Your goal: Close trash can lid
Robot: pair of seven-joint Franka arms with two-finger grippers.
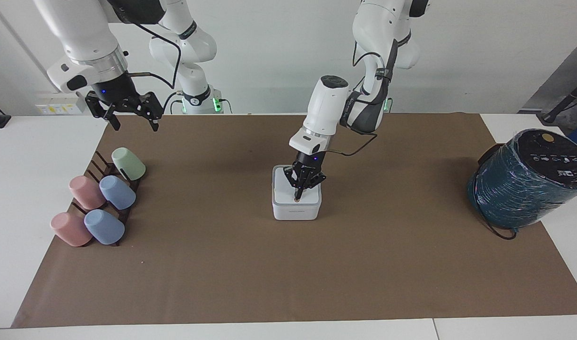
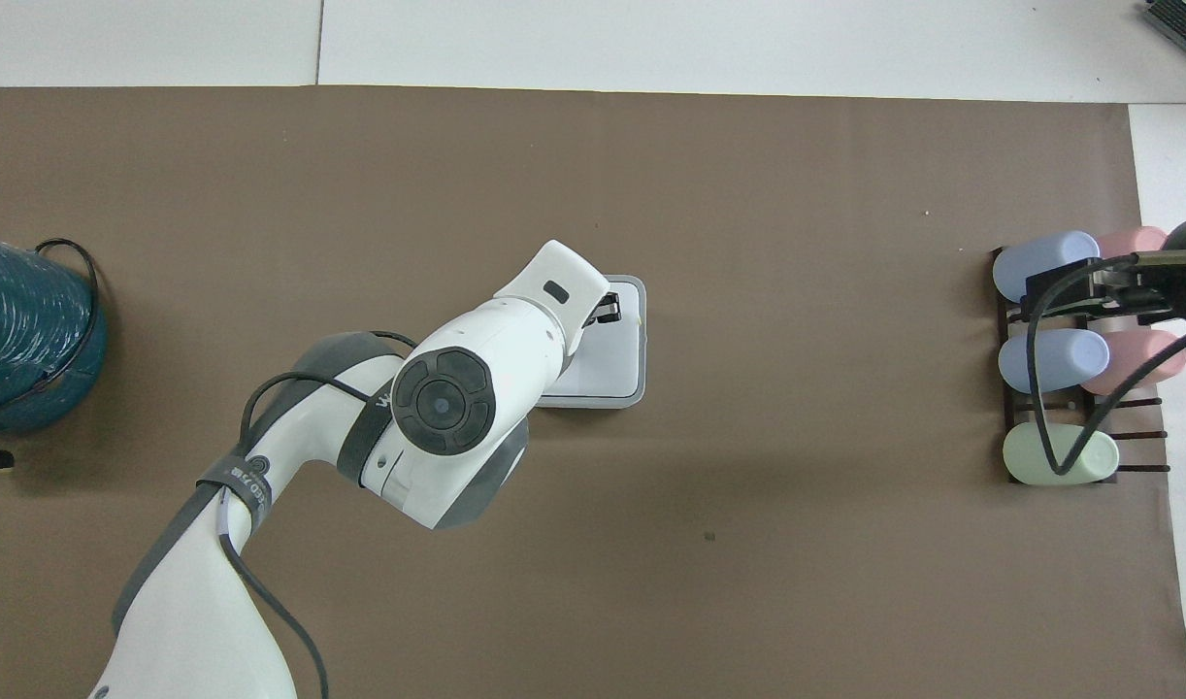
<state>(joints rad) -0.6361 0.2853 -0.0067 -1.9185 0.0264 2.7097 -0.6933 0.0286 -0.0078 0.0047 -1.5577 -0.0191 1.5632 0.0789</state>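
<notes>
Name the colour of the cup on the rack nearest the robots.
Pale green, lying on the dark rack; the facing view shows it best.

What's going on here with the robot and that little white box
The left gripper is pressing its tip down on the lid of the small white trash can in the middle of the brown mat. The lid lies flat, so the can looks closed. The right gripper waits in the air, open, above the rack of cups.

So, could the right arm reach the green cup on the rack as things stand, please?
Probably yes: the right gripper hangs open near the green cup, with nothing between them; the left gripper is busy on the lid.
</notes>
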